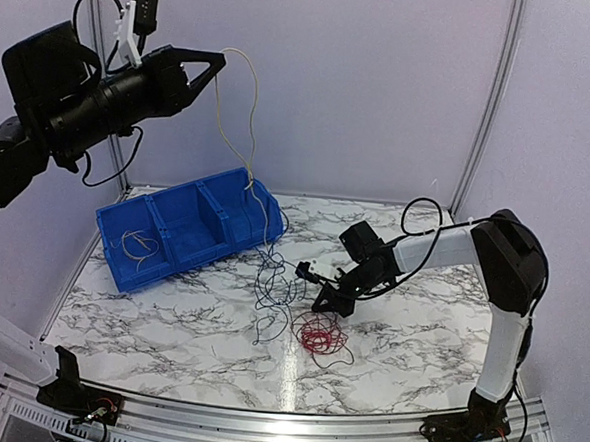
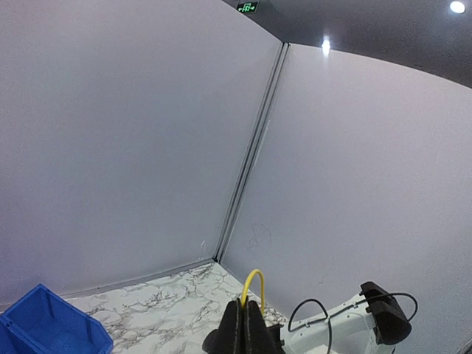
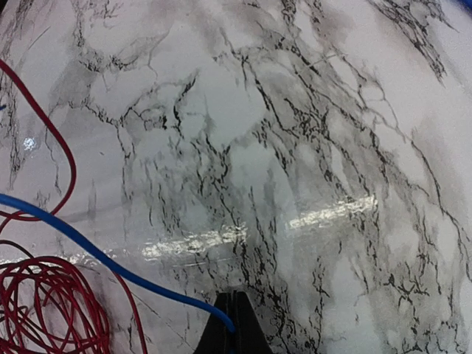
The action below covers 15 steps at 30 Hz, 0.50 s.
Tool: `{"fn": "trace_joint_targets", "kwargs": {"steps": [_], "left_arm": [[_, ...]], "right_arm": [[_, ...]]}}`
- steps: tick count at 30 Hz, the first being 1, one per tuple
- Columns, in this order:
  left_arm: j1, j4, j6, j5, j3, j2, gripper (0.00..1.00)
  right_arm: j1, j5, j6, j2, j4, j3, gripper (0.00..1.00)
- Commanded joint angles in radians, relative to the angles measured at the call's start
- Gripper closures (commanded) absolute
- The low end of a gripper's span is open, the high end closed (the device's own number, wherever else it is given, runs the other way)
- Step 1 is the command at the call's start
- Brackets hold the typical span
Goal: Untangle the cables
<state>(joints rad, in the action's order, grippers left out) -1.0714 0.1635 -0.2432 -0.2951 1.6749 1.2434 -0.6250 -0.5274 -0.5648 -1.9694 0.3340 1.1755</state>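
Note:
The cables lie in a loose tangle on the marble table: a red coil [image 1: 318,335], and thin blue and dark strands [image 1: 271,280] beside it. A whitish-yellow cable [image 1: 244,108] rises from the tangle over the bin's edge to my left gripper [image 1: 222,62], which is raised high and shut on it. In the left wrist view the yellow cable [image 2: 255,284] arches out of the shut left gripper [image 2: 251,306]. My right gripper [image 1: 318,305] is low over the table just above the red coil. Its wrist view shows the gripper [image 3: 234,299] shut on the blue cable [image 3: 110,258], with the red coil [image 3: 44,306] to the left.
A blue divided bin [image 1: 184,229] stands tilted at the back left of the table, with a few pale wires [image 1: 136,244] in its left compartment. White walls close in the back and sides. The right arm [image 2: 354,324] shows in the left wrist view.

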Motion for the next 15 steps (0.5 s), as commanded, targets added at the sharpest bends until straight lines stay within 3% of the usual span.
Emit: {"fn": "trace_joint_targets", "kwargs": {"steps": [1,3,9,12,15], "left_arm": [[-0.012,0.046,-0.012,0.038,-0.039,0.023,1.0],[-0.014,0.037,-0.024,0.037,-0.089,0.031,1.0],[-0.025,-0.042,-0.051,0.026,-0.265,0.075,1.0],[-0.027,-0.094,-0.064,-0.018,-0.326,0.1,1.0],[-0.027,-0.153,-0.066,-0.043,-0.376,0.122,1.0]], "right_arm": [[0.009,0.057,-0.003,0.051,0.082,0.009,0.97],[0.016,0.059,-0.009,0.123,0.089,0.007,0.87],[0.051,0.062,-0.021,0.358,0.032,-0.061,0.42],[0.089,-0.015,-0.026,0.421,0.062,-0.056,0.36],[0.126,-0.175,0.001,0.461,0.101,-0.042,0.23]]}}
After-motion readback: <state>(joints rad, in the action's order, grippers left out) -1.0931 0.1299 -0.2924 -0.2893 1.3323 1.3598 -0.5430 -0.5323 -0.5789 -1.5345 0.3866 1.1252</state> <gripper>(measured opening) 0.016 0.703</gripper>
